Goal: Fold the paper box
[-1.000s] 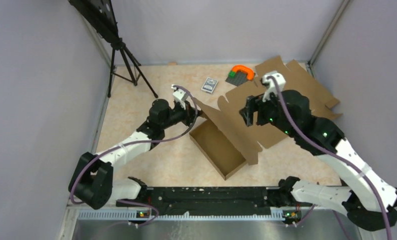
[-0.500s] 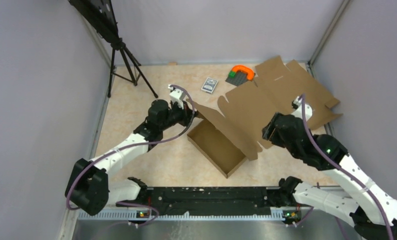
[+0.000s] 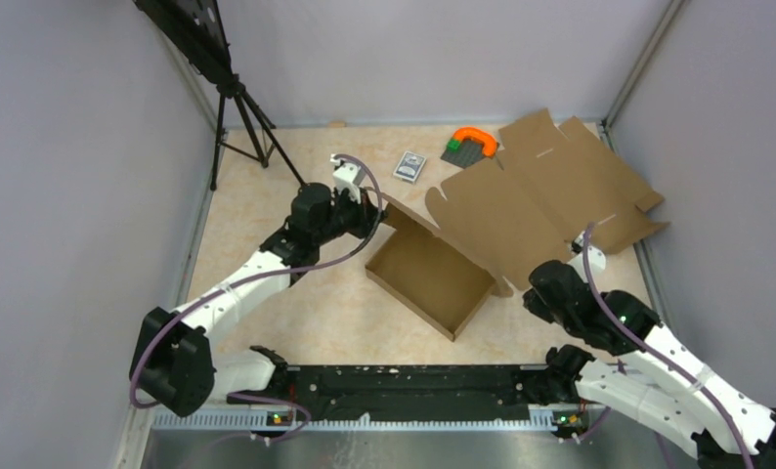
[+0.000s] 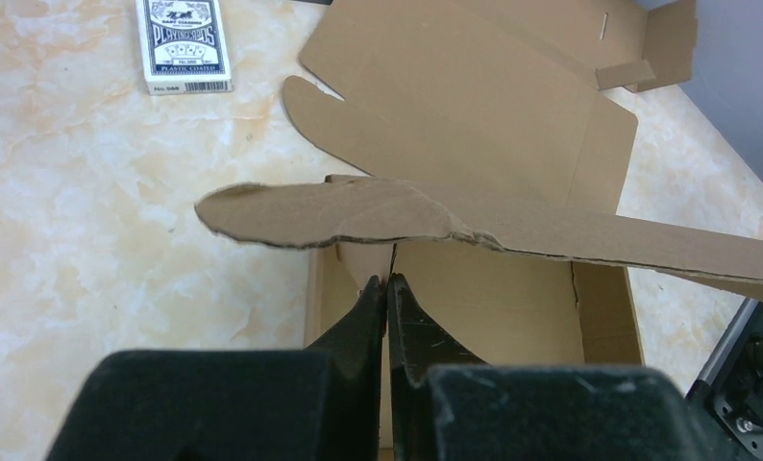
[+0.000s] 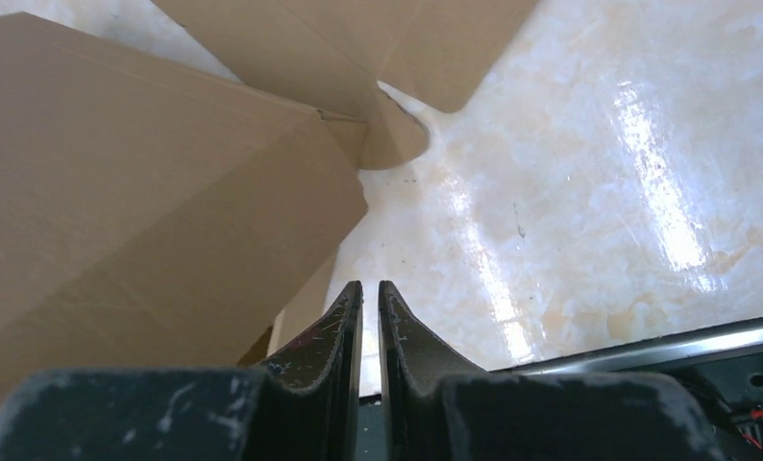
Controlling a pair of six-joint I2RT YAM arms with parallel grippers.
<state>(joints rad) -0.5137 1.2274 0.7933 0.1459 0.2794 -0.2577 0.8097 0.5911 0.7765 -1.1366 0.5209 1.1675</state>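
One shallow rectangular brown paper box rests on a glossy marbled table.

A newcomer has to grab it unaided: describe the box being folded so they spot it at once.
On the marbled table, look at its middle. The paper box is a shallow brown cardboard tray with its lid panel thrown back. The cardboard sheet behind it at the far right lies spread flat; only this one has standing walls.
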